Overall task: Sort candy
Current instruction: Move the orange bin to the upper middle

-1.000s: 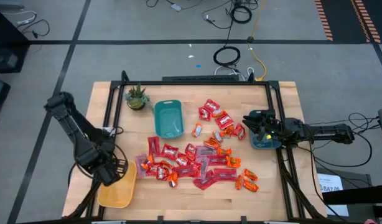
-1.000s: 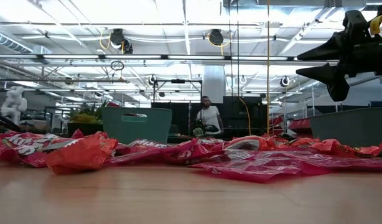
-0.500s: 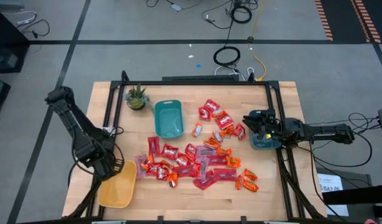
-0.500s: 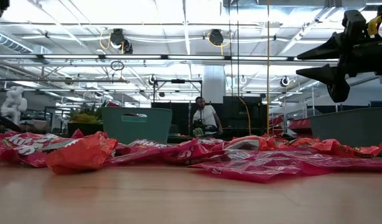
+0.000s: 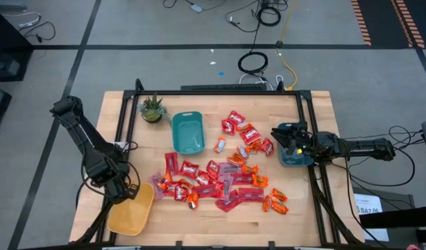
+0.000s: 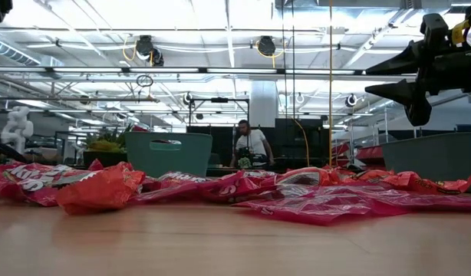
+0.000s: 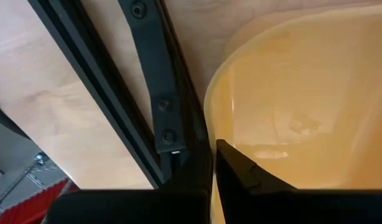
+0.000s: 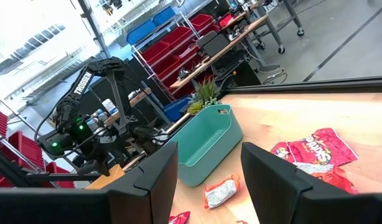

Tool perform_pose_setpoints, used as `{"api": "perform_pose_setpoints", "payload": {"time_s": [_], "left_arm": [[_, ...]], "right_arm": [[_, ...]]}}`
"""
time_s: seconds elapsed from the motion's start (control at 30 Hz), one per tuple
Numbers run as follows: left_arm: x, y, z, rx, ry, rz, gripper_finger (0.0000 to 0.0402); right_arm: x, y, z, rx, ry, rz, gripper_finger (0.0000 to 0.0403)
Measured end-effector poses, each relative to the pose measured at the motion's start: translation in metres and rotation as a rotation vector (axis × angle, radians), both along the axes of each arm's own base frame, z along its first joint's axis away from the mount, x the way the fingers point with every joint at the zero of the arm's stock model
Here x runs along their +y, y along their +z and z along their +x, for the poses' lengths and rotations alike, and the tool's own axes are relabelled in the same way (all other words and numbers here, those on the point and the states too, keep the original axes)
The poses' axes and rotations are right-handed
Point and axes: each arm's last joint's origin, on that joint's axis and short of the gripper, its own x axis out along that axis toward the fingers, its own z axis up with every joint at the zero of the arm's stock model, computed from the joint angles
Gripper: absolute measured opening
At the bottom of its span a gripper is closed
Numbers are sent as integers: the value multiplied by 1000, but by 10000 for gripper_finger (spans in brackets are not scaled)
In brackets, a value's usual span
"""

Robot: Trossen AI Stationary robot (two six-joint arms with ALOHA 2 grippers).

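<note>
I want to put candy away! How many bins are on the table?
3: a yellow bin at the near left corner, a teal bin by the plant, and a dark teal bin at the right edge.

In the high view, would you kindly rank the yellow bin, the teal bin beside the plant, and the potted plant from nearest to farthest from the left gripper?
From the left gripper:
1. Yellow bin, at the gripper, front-left corner.
2. Teal bin, toward the table's middle.
3. Potted plant, back-left corner.

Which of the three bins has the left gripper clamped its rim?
The yellow bin at the table's front left corner; the left gripper is shut on its rim. Both teal bins are ungripped.
</note>
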Motion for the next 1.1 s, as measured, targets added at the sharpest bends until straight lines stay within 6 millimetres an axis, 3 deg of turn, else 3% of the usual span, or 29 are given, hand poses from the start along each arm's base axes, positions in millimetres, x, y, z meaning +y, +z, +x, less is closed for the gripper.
{"api": "perform_pose_setpoints", "payload": {"time_s": [0.13,0.27,0.63,0.8,1.1], "left_arm": [[-2,11,6,-23,26,-26,8],[0,34,16,-93,79,-21,8],[31,107,31,-163,267,101,7],[52,119,35,-120,372,165,7],[97,124,49,-260,417,291,7]], "right_arm": [[0,0,0,5,1,-13,169],[0,0,0,14,2,-33,169],[0,0,0,28,4,-68,169],[0,0,0,29,7,-70,169],[0,0,0,38,10,-92,169]]}}
